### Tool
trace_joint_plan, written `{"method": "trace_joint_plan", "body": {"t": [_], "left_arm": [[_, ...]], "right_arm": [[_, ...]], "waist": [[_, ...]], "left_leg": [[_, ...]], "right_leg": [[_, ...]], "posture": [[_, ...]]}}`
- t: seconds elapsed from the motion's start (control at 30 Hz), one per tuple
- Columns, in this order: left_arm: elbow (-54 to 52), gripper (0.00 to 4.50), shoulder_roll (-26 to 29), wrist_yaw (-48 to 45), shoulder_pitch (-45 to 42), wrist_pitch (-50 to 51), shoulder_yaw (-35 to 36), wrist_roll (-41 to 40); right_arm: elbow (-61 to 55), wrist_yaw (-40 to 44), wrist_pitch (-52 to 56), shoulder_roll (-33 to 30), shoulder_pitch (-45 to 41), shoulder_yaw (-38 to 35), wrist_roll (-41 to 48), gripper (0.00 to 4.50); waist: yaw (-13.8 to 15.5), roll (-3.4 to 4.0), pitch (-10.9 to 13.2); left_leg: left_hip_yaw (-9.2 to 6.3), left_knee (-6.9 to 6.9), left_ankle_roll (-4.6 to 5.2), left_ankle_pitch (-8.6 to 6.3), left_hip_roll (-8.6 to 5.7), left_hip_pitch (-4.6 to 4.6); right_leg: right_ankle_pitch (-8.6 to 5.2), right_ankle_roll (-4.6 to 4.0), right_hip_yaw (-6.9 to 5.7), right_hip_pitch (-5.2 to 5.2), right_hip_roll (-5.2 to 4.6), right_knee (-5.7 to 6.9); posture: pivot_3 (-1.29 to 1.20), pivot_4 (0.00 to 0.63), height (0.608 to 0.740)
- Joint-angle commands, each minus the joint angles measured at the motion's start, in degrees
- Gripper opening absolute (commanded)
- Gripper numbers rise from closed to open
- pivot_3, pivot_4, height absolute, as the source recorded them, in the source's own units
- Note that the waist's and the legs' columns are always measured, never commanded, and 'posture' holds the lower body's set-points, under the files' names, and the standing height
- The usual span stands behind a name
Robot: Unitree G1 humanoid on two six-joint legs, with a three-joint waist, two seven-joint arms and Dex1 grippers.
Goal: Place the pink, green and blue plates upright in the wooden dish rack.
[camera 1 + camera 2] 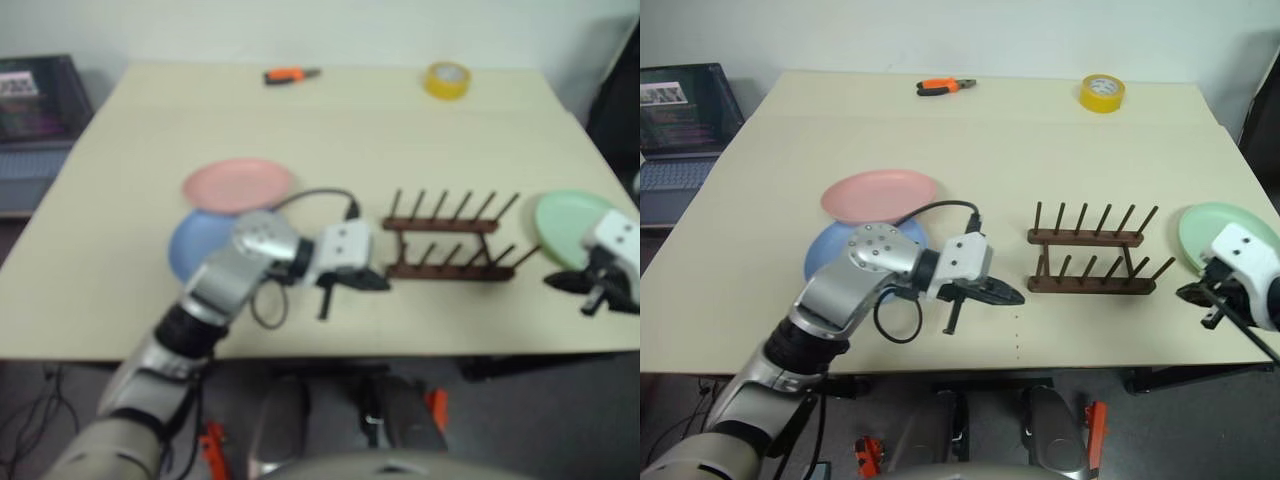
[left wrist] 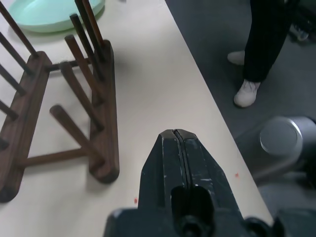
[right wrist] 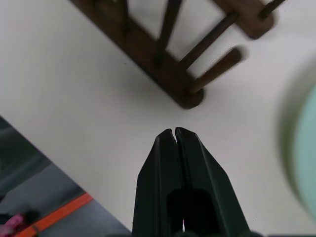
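Plates lay flat around the empty wooden dish rack (image 1: 1092,252), pink plate (image 1: 880,193) overlapping blue plate (image 1: 828,248) on its left, green plate (image 1: 1215,228) on its right, so the left gripper (image 1: 1008,294) and right gripper (image 1: 1188,293), both pinched closed and holding nothing, needed to open before sliding under a rim.

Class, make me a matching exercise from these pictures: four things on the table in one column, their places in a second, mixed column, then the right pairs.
Things:
1. salmon pink round plate
2. pale mint green round plate
3. yellow roll of tape
4. dark brown wooden peg rack

Places:
A. far table edge
B. between the two arms, empty
C. overlapping the light blue round plate
D. beside the right pincer

Pairs: 1-C, 2-D, 3-A, 4-B
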Motion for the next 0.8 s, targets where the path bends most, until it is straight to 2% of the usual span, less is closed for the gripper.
{"method": "trace_joint_plan", "body": {"t": [0.03, 0.23, 0.8], "left_arm": [[0.6, 0.00, -1.8, 1.8, -0.1, -0.9, -2.1, 0.8], [4.6, 0.00, -4.4, 5.9, 2.9, -2.1, -6.7, 4.5], [16.8, 0.00, -13.3, 17.7, 0.9, -5.3, -6.5, 10.8]], "right_arm": [[0.1, -2.4, 0.1, 1.2, -2.0, 3.6, -1.1, 0.04], [3.3, -4.6, -1.2, 5.5, -6.1, 9.7, -2.5, 0.04], [10.7, -7.1, -5.9, 11.3, -15.5, 23.1, -10.5, 0.04]], "waist": [[0.0, 0.00, 0.0], [0.0, 0.00, 0.0], [0.0, -0.03, 0.0]], "left_leg": [[-0.01, -0.01, 0.00, 0.00, 0.00, -0.01], [0.07, -0.03, 0.01, -0.01, -0.05, -0.06], [-0.01, -0.03, 0.01, -0.01, -0.03, -0.05]], "right_leg": [[0.00, 0.00, 0.00, 0.00, 0.01, 0.01], [-0.01, 0.01, 0.05, -0.02, 0.01, -0.07], [-0.01, 0.01, -0.03, -0.01, 0.03, -0.06]], "posture": [[0.00, 0.150, 0.740], [0.00, 0.150, 0.740], [0.00, 0.150, 0.740]]}}
